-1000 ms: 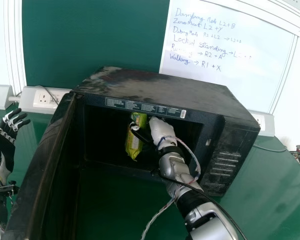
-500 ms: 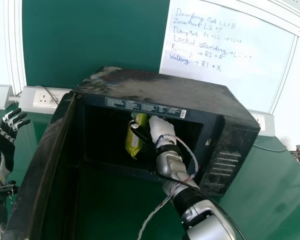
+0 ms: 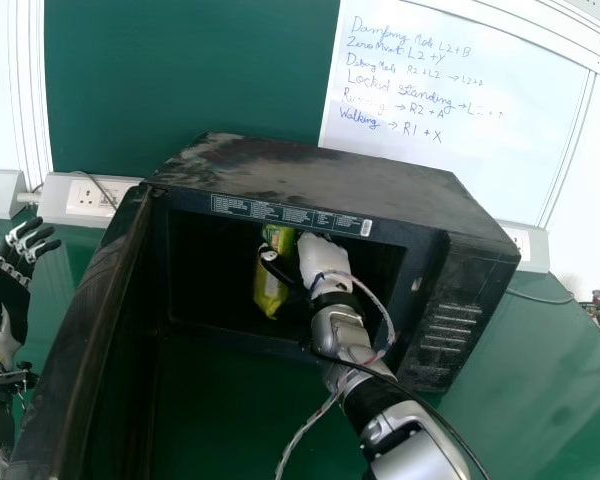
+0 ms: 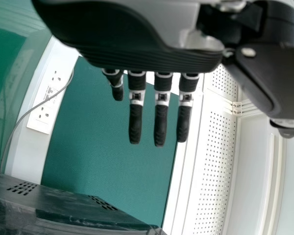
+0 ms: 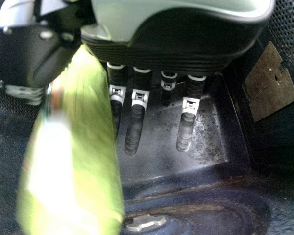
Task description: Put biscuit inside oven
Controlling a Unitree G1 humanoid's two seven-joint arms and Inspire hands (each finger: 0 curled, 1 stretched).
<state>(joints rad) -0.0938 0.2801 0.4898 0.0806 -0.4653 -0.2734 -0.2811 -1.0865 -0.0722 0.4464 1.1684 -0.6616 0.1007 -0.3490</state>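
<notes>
Biscuit packet inside oven, right hand spread

The glossy, yellow-green, oblong packet is seen at nine o'clock from the right hand, whose fingers are held straight and apart; whether it is touched cannot be told. The oven's dark top is smeared with dust, its floor stained brown. The packet is partly covered by the thumb, its print blurred. At nine o'clock, the left hand is spread.

1. Whiteboard, handwritten: "Damping", "L2+B"; "L2+Y"; "Locked Standing → L", the rest unclear; "R2 + A"; "Walking → R1 + X".
2. Oven: printed label strip above the opening, too small to read; barcode beside it.
</notes>
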